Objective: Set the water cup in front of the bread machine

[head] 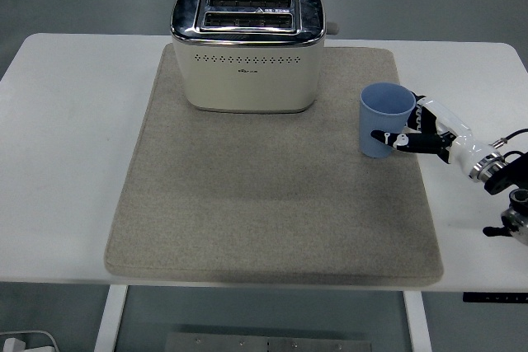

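A light blue cup (384, 119) stands upright near the right edge of the grey mat (272, 195). My right hand (410, 131) reaches in from the right edge with its fingers wrapped around the cup's right side and its thumb across the front. The cream and chrome bread machine (246, 49) sits at the back of the mat, to the cup's upper left. The left arm does not show.
The white table (66, 154) carries the mat, with bare table on both sides. The mat's open stretch lies in front of the bread machine. A lever (332, 28) sticks out of the machine's right side.
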Controlling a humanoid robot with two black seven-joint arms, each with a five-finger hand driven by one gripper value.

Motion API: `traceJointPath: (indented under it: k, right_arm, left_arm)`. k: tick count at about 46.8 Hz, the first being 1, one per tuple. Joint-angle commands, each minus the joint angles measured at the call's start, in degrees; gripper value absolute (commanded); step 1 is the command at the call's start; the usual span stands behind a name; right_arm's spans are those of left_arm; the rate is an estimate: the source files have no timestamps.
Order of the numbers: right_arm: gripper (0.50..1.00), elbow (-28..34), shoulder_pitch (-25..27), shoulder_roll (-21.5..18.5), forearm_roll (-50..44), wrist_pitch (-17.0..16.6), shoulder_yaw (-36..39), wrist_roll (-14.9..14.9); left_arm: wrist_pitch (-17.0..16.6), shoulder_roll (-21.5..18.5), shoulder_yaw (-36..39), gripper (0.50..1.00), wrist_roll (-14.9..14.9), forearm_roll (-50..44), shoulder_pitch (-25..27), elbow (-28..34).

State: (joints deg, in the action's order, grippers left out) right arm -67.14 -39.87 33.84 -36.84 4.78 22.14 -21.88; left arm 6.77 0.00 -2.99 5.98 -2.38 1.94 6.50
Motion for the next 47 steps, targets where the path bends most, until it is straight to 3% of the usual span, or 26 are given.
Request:
traceJointPath:
  k: [1, 8, 21, 34, 47]
  right_arm:
    - [0.500, -1.76, 0.05, -0.09, 0.01, 0.15, 0.27, 0.00]
    - [0.500, -4.40, 0.05, -1.58, 0.01, 0.23, 0.53, -0.09]
    - [0.500, -4.05, -1.61, -10.45, -0.17, 2.43, 0.18, -0.09]
    - [0.500, -0.27, -4.34, -17.57, -0.78, 3.75, -0.61, -0.09]
    - [0.500, 2.54, -5.57, -21.62, -1.04, 3.66, -0.70, -0.09]
  left_arm:
    - [0.00, 0.00, 0.00, 1.000, 0.00, 0.00, 0.00, 0.00]
    - [0.00, 0.00, 0.00, 1.000, 0.00, 0.00, 0.00, 0.00]
    - [0.00, 0.00, 0.00, 1.000, 0.00, 0.00, 0.00, 0.00]
    - [0.00, 0.00, 0.00, 1.000, 0.00, 0.00, 0.00, 0.00]
    - [0.00, 0.00, 0.00, 1.000, 0.00, 0.00, 0.00, 0.00]
